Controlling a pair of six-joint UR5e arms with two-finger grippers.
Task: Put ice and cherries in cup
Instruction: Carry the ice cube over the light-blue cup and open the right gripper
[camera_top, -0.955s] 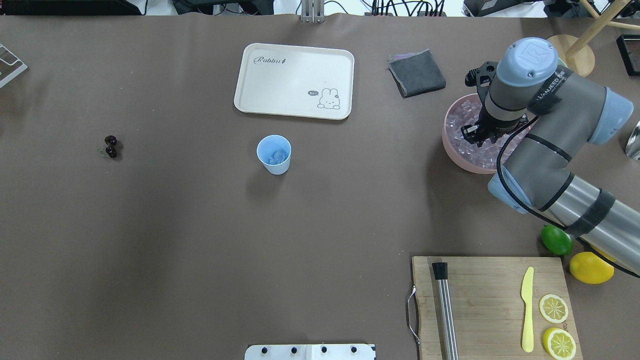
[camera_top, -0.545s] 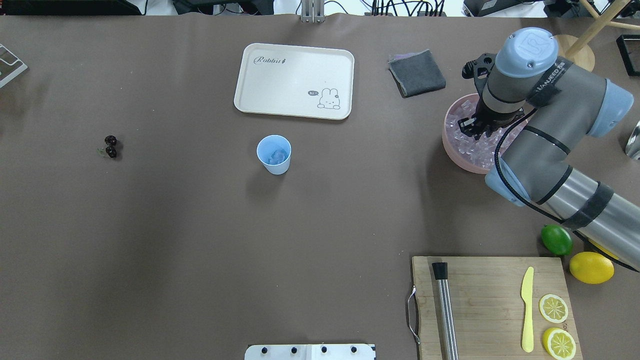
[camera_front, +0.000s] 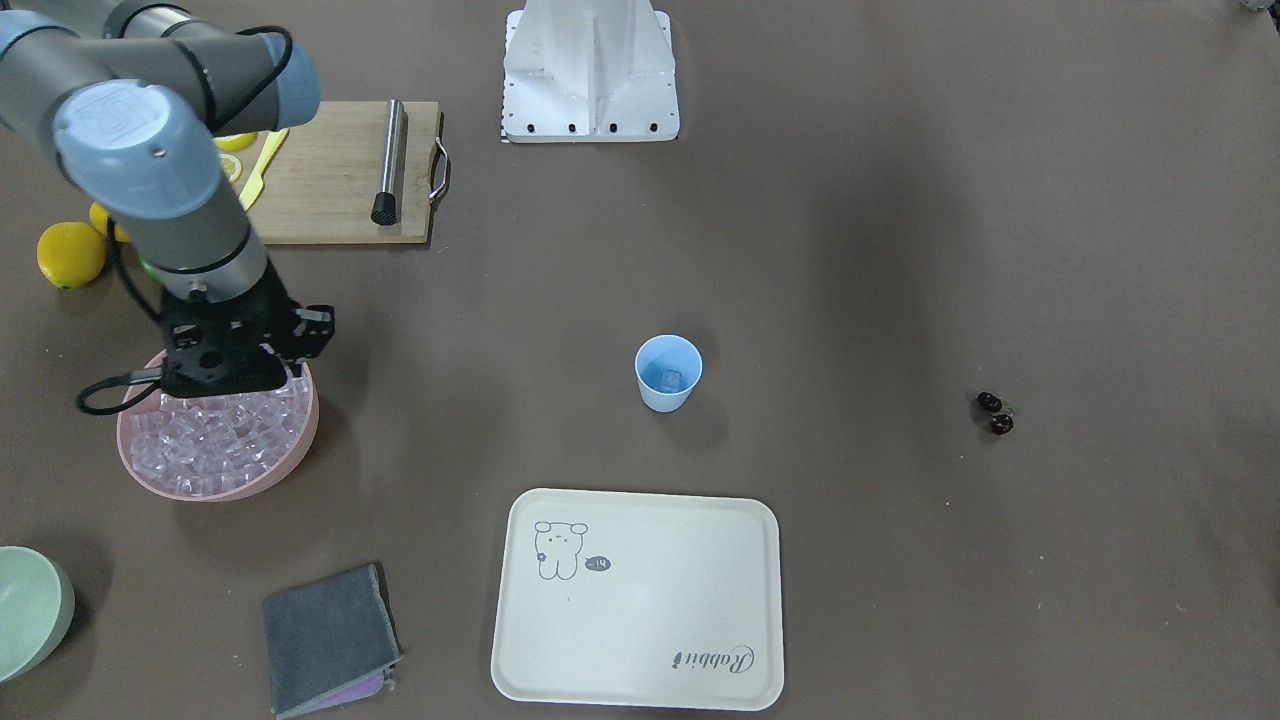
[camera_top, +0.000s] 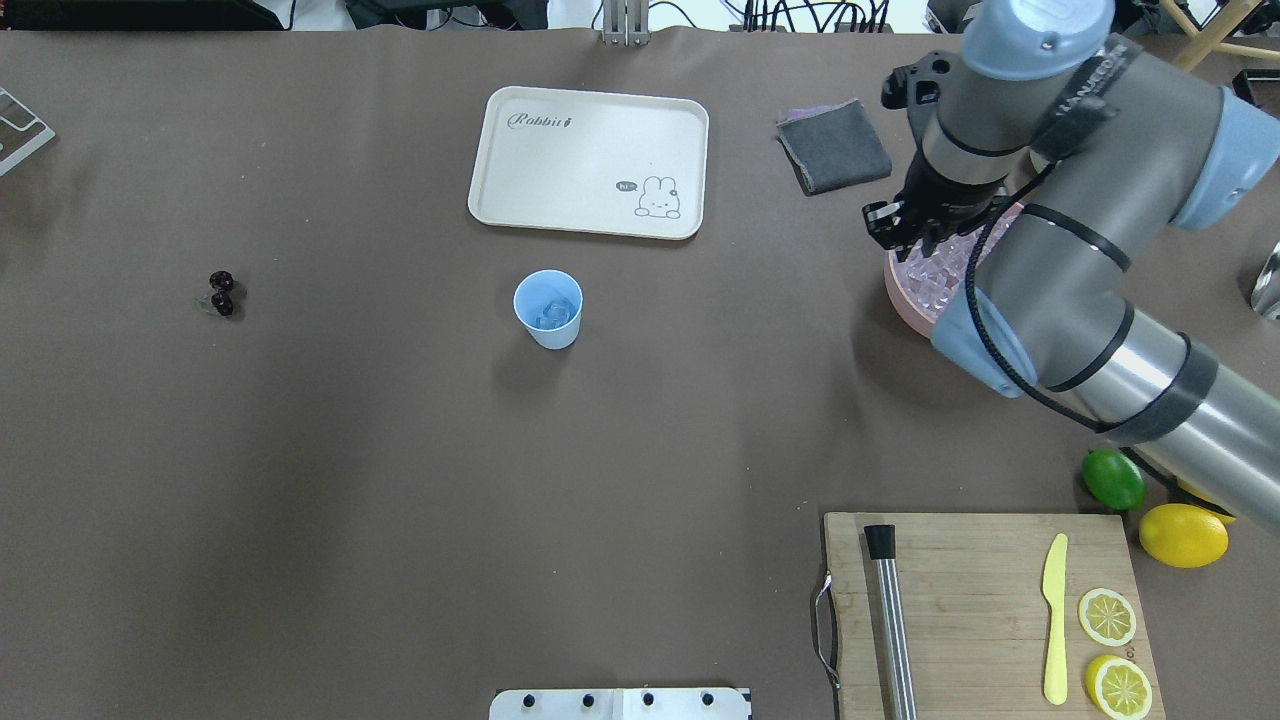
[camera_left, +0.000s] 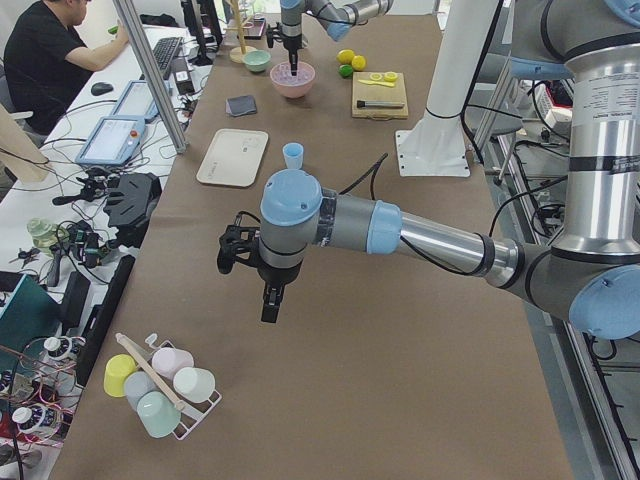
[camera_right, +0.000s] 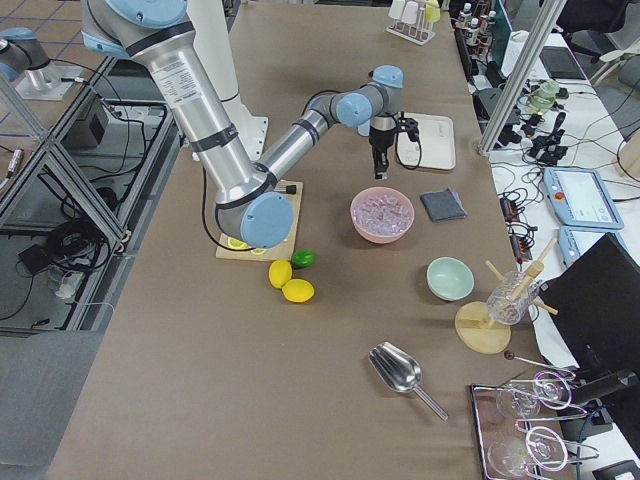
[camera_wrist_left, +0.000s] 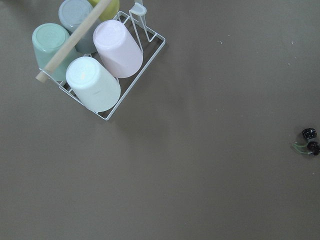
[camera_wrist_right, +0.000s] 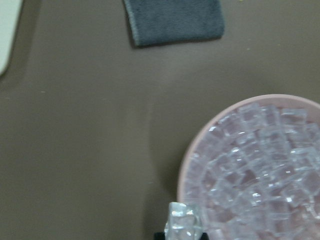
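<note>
Right tool (camera_top: 898, 226) seemingly clamps one ice cube (camera_wrist_right: 184, 223) over the pink bowl (camera_front: 305, 445), near its rim.

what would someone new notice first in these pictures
The right gripper stands out, shut on an ice cube over the rim of the pink bowl, which is heaped with ice on the table's right side. Mid-table sits the small blue cup with a cube inside. The two dark cherries lie alone far to the left.
</note>
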